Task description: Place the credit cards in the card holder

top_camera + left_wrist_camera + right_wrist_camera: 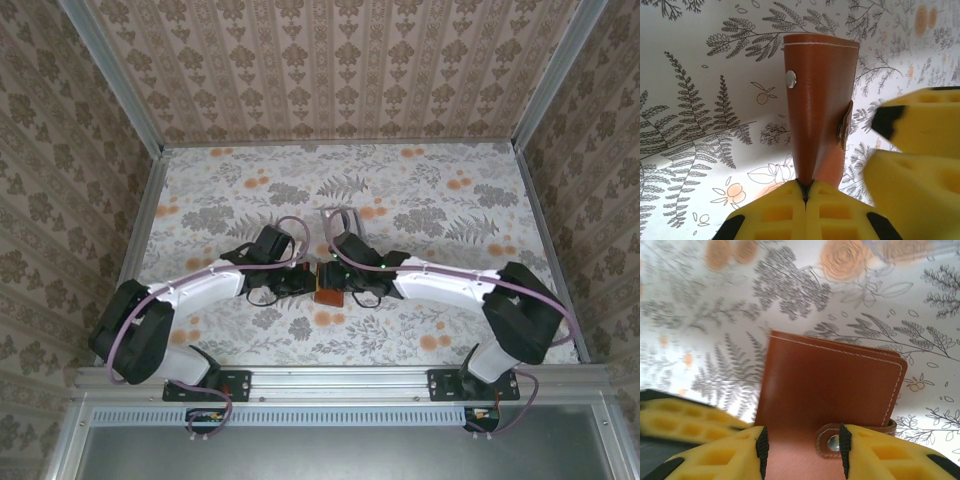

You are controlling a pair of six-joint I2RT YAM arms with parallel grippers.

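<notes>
**Card holder pinched upright at mid-tabletop**

The card holder [820, 100] is found near the middle of the tabletop [420, 200], a little toward 6 o'clock in the top view, and it is raised on edge rather than laid flat. It is a small reddish-brown leather bifold with a smooth, faintly glossy skin. Pale stitching [840, 351] runs round its rounded corners, a metal snap stud [790, 78] sits on one cover, and a short strap tab [826, 440] carries the mating snap.

It is judged to be light and supple. The covers may be expected to flex and fold under pressure instead of resisting, and the smooth leather could slide between hard surfaces. A hold on one cover's free edge, clear of the strap, is judged best, so that the pockets can be spread.

From 9 o'clock, the left gripper [805, 192] is clenched on the holder's near edge, the leather being nipped where the two yellow, cell-moulded fingers meet. From 3 o'clock, the right gripper [802, 440] is set with its jaws parted about the strap end. Whether anything is pressed there cannot be told.

The tabletop is covered with a matte sheet printed with grey ferns and orange blossoms. It is enclosed by walls [330, 60] in beige damask paper, with metal rails at the corners.
</notes>
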